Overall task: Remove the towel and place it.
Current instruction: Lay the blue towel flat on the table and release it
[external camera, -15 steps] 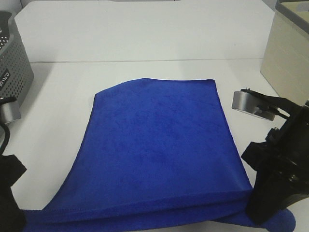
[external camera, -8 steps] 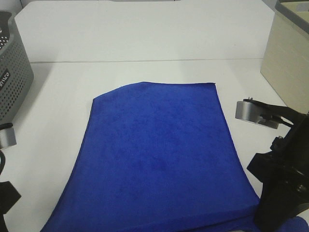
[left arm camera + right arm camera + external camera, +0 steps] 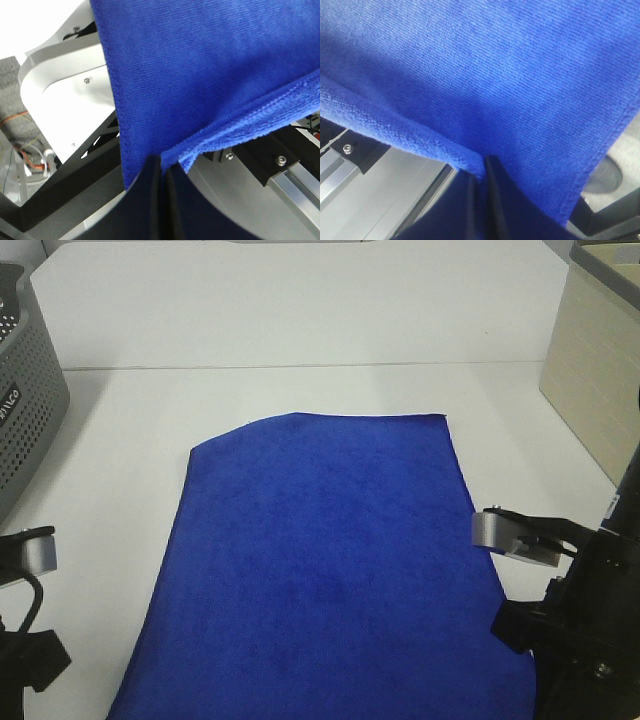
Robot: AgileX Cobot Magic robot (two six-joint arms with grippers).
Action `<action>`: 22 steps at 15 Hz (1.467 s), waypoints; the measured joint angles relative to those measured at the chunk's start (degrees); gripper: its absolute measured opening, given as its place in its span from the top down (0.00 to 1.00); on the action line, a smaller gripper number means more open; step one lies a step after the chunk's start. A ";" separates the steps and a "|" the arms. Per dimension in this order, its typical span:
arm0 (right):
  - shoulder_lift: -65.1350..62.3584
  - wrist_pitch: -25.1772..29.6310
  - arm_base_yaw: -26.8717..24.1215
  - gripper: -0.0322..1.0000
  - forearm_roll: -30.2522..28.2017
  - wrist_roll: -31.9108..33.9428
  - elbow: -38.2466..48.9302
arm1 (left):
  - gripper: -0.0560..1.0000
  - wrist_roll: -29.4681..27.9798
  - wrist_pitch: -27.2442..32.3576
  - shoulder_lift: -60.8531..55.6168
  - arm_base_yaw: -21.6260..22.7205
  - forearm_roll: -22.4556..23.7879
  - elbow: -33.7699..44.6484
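Note:
The royal-blue towel (image 3: pixel 320 570) lies spread over the white table (image 3: pixel 300 320), its near edge running off the bottom of the exterior view. My left gripper (image 3: pixel 162 167) is shut on the towel's (image 3: pixel 200 65) near left corner, past the table's front edge. My right gripper (image 3: pixel 484 165) is shut on the towel's (image 3: pixel 495 65) near right corner. In the exterior view only the arms show, the left arm (image 3: pixel 25 640) at bottom left and the right arm (image 3: pixel 580 630) at bottom right; the fingertips are out of frame.
A grey perforated basket (image 3: pixel 25 390) stands at the table's left edge. A beige box (image 3: pixel 595 360) stands at the right edge. Metal frame rails (image 3: pixel 280 175) lie under the towel's near edge in the left wrist view.
Both arms have pulled back toward the near edge, drawing the towel with them. The folded near hem has slid out of view and the towel lies flatter.

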 joint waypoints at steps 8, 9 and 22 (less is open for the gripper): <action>5.73 0.23 -0.57 0.87 -2.92 0.00 0.00 | 0.95 0.11 -0.97 10.49 0.00 4.18 -1.78; 5.73 0.80 -0.80 0.85 -9.57 0.06 0.40 | 0.95 0.00 -0.80 11.29 0.40 10.08 -2.01; 5.73 0.23 -0.97 0.45 -12.09 3.21 0.46 | 0.39 0.17 1.60 11.34 0.69 9.17 -3.21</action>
